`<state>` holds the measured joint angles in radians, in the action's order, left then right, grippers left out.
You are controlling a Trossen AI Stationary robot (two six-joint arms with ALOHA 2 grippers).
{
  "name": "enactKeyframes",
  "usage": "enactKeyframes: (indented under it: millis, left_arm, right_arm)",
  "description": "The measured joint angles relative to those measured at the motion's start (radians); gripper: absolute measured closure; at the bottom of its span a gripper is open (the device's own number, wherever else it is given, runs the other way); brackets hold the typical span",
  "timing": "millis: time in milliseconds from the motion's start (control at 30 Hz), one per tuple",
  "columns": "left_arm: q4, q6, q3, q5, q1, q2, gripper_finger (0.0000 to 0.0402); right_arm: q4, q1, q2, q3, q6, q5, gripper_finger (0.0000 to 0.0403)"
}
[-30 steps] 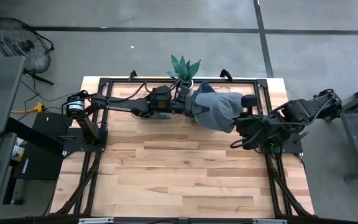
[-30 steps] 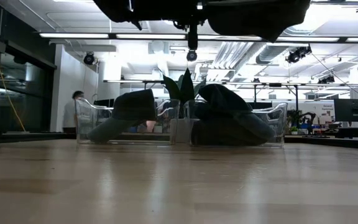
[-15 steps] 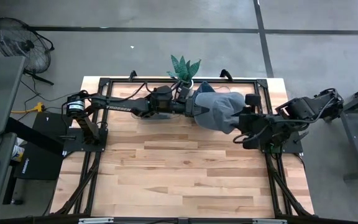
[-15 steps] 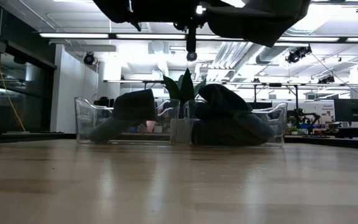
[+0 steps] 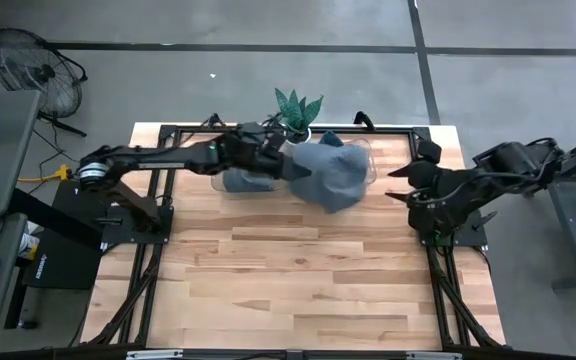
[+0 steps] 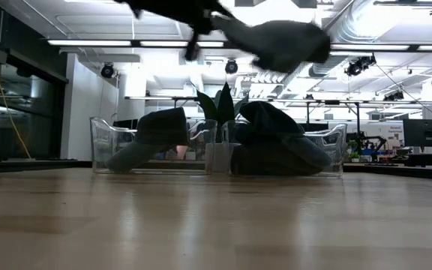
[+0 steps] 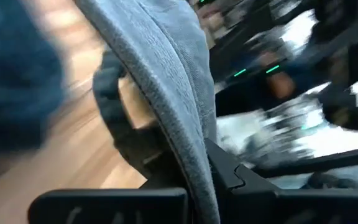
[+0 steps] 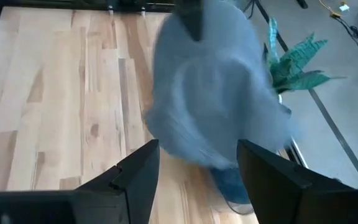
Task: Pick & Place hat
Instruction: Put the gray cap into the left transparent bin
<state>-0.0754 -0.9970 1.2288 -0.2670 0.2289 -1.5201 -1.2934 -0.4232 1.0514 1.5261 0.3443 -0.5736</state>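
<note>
A grey hat (image 5: 333,175) hangs in the air over the far middle of the table, in front of the right clear bin (image 6: 328,150). It shows high up in the low view (image 6: 276,41) and in the right wrist view (image 8: 216,93). My left gripper (image 5: 290,165) is shut on its left edge. My right gripper (image 5: 408,175) is open and empty to the right of the hat, its fingers apart in the right wrist view (image 8: 194,168). Dark hats lie in both clear bins; the left bin (image 6: 152,146) stands under my left arm. My left gripper pinches the grey hat's edge (image 7: 194,155) between its two fingers, coming about level from the table's left. The hat is lifted clear of the table and bins, and its body hangs out to the right of the fingers.
A potted plant (image 5: 296,108) stands between the two bins at the far edge. A black frame (image 5: 168,200) runs around the table. Bare wood (image 5: 288,280) fills the middle and near part.
My right gripper has drawn back from the hat toward the table's right edge. My left gripper has gone toward the table's left edge with the hat, which has swung left and stays clear of the table.
</note>
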Motion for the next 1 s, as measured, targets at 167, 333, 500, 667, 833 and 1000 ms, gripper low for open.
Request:
enactKeyframes:
  millis: [167, 333, 500, 667, 833, 1000]
  left_arm:
    - [0.312, 0.107, 0.001, 0.079, 0.007, 0.121, 0.0396]
    - [0.507, 0.162, 0.0, 0.176, 0.007, 0.262, 0.0396]
    - [0.67, 0.172, 0.001, 0.286, 0.007, 0.404, 0.0396]
    - [0.878, 0.133, 0.001, 0.448, 0.007, 0.51, 0.0396]
    - [1.003, 0.104, 0.001, 0.557, 0.007, 0.531, 0.0396]
    - [1.092, 0.1, 0.0, 0.623, 0.007, 0.522, 0.0396]
  right_arm:
    - [-0.021, 0.0, -0.007, -0.002, 0.018, -0.027, 0.0198]
    - [-0.022, 0.0, -0.001, -0.002, 0.016, -0.065, 0.0198]
    - [-0.024, 0.0, 0.002, -0.002, 0.02, -0.111, 0.0198]
    - [-0.024, 0.0, 0.003, -0.003, 0.048, -0.136, 0.0198]
    - [-0.024, 0.0, 0.003, -0.003, 0.07, -0.164, 0.0198]
    - [-0.024, 0.0, 0.003, -0.003, 0.101, -0.179, 0.0199]
